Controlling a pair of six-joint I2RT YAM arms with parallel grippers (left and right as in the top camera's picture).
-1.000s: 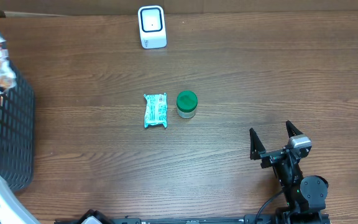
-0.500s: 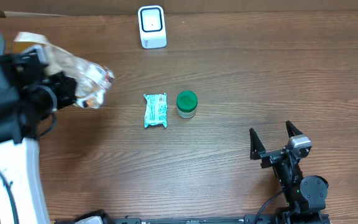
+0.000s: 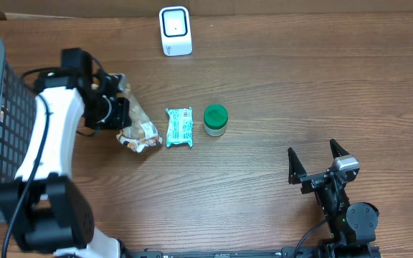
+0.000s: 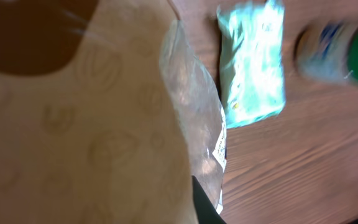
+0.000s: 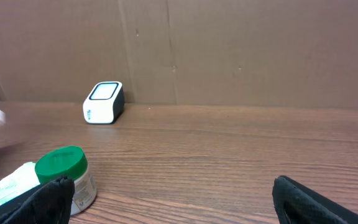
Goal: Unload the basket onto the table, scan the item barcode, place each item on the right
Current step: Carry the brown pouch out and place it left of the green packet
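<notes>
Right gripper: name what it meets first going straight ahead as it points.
Nothing on the table: the line from the open right gripper passes right of the green-lidded jar and scanner, seemingly free until the cardboard wall.

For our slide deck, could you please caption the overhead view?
Left gripper holding a clear bag beside a teal packet and green-lidded jar, white scanner beyond.
</notes>
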